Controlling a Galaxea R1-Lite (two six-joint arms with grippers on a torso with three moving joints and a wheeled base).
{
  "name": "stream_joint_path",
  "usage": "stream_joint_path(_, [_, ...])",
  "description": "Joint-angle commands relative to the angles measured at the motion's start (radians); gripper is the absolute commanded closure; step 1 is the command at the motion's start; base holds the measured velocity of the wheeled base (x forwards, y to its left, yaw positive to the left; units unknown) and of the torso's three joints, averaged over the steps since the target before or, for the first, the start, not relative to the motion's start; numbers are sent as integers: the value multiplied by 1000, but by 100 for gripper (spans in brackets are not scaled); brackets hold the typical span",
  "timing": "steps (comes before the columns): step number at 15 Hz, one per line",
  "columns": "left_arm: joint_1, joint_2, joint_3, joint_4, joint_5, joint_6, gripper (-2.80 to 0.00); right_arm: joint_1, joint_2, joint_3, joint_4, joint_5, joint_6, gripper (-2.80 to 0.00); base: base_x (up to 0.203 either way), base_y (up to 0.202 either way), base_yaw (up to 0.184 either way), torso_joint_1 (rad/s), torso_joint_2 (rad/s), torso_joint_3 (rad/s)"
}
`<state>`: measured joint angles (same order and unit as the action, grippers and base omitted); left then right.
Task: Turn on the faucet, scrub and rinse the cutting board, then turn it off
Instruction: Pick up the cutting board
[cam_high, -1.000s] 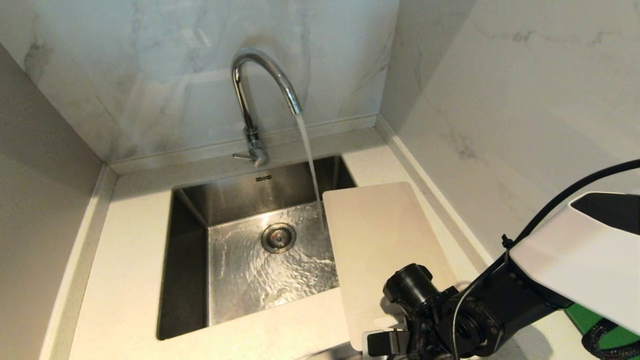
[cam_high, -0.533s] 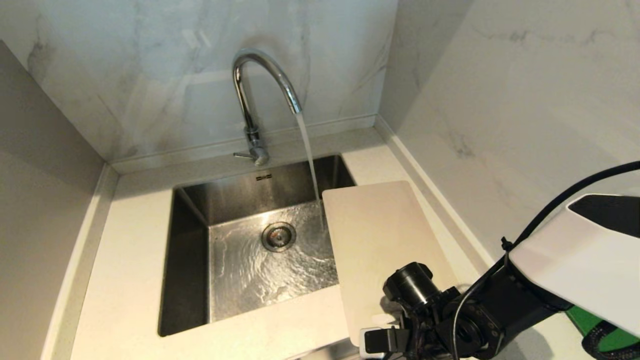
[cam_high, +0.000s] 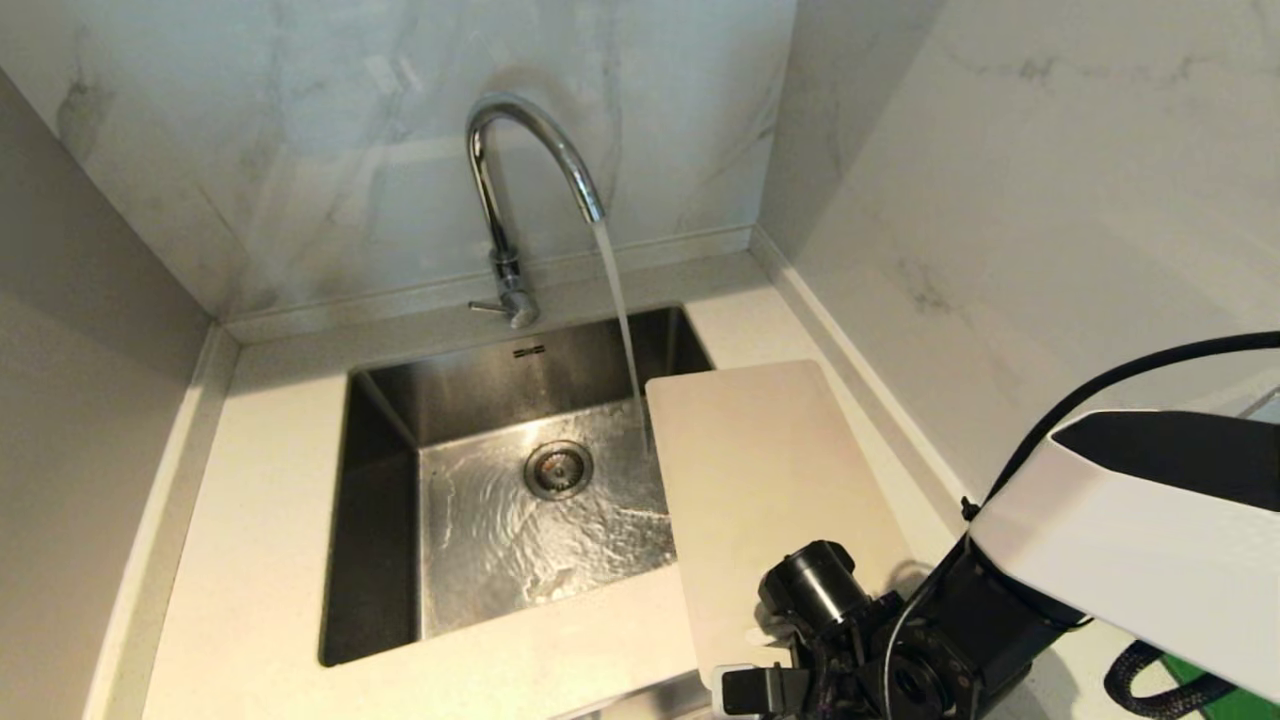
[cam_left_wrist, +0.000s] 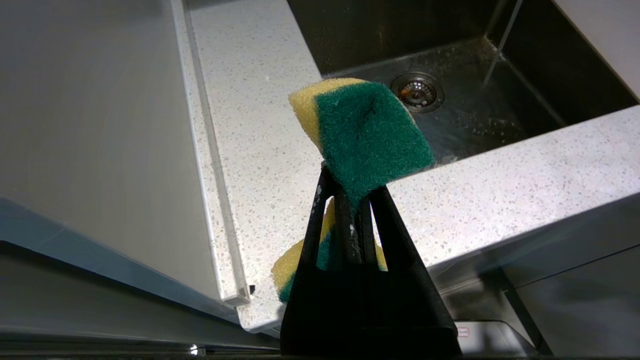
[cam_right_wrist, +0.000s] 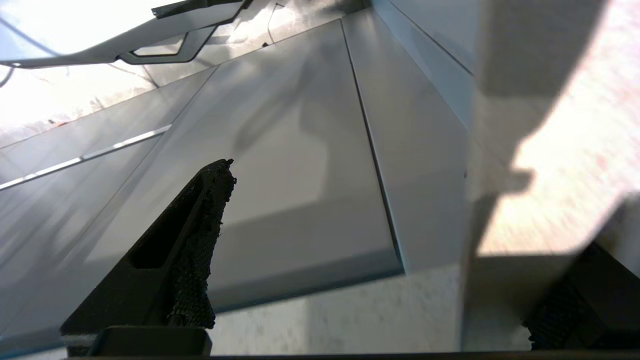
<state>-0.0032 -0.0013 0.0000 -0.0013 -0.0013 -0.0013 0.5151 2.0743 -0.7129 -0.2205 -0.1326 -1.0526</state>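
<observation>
Running: faucet, water falling from spout into sink, stream landing just beside far corner of cutting board.

Lying flat on counter at sink's right rim: cutting board, left edge overhanging basin, near end directly under right arm's wrist.

Hovering at near end of cutting board: right gripper, fingers spread wide apart, nothing between them. One finger dark and textured in the right wrist view, the other barely showing at frame corner. Contact with board: cannot tell.

Parked well above front of counter, well apart from board: left gripper, fingers pinched together on a sponge, green scouring face out, yellow foam behind. Sponge sticking up past fingertips, toward sink drain beyond it.

Showing at lower right edge, behind right arm: sliver of green surface, mostly hidden.
</observation>
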Motion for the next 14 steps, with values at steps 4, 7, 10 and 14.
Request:
stream_joint_path(4, [0, 0, 3, 0, 0, 0, 0, -1, 41, 21, -33, -2, -6, -280, 0, 0, 0, 0, 0, 0])
stream_joint_path(7, [0, 0, 2, 0, 0, 0, 0, -1, 40, 21, -34, -2, -9, 0, 0, 0, 0, 0, 0, 0])
stream_joint_path(10, [0, 1, 3, 0, 0, -2, 0, -1, 36, 22, -34, -3, -9, 0, 0, 0, 0, 0, 0, 0])
stream_joint_path(14, [0, 1, 3, 0, 0, -1, 0, -1, 21, 23, -33, -4, -10, 0, 0, 0, 0, 0, 0, 0])
